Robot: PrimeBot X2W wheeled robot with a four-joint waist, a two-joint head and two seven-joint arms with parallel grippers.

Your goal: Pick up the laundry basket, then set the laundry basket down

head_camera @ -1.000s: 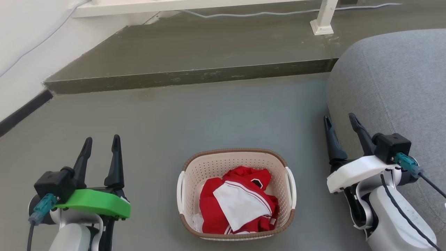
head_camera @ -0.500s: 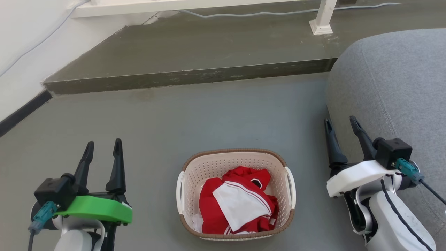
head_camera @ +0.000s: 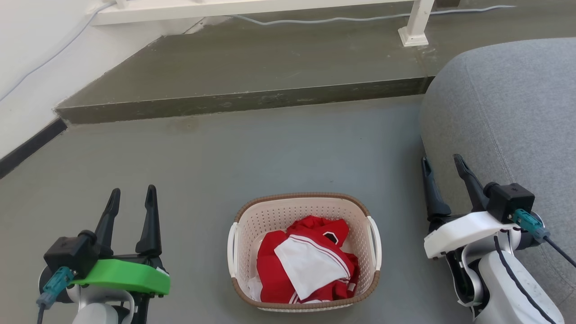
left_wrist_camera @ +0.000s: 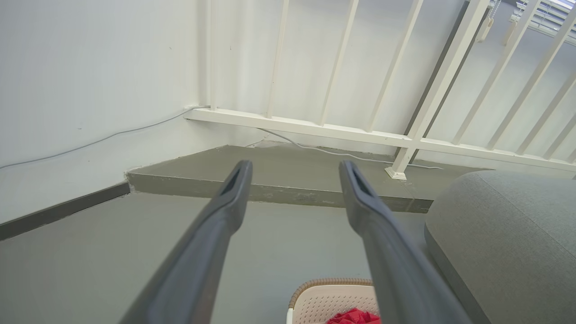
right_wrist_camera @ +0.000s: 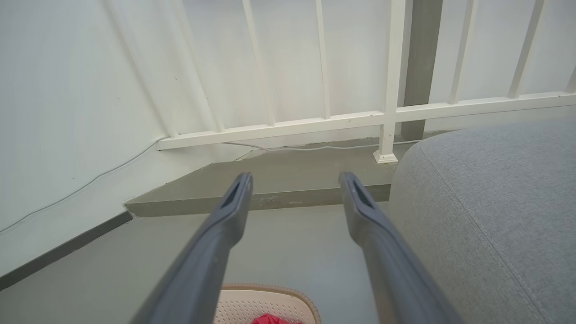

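Sitting upright on the grey floor (head_camera: 270,148) is the small cream plastic laundry basket (head_camera: 274,215), with perforated walls, a brown woven-look rim and two white side handles that nothing touches. A crumpled red and white garment (head_camera: 310,263) lies inside it. A scrap of white cloth under that, at the basket's near-left corner, may be a second piece, though too little shows to tell.

The left gripper (head_camera: 133,190), with a green wrist cover, is to the left of the basket and well apart from it. Its two long dark fingers are spread with nothing between them. The right gripper (head_camera: 441,158), with a white wrist cover, is to the right of the basket, also apart from it, its fingers likewise parted and empty.

Farther to the right of the basket bulges a rounded grey fabric cushion (head_camera: 504,103). Behind the basket runs a raised dark concrete step (head_camera: 252,63). On the step, farther back, stands a white railing post (head_camera: 416,22), with a pale cable (head_camera: 342,19) trailing past its base. In the left wrist view the basket's far rim shows between the spread fingers (left_wrist_camera: 225,211).
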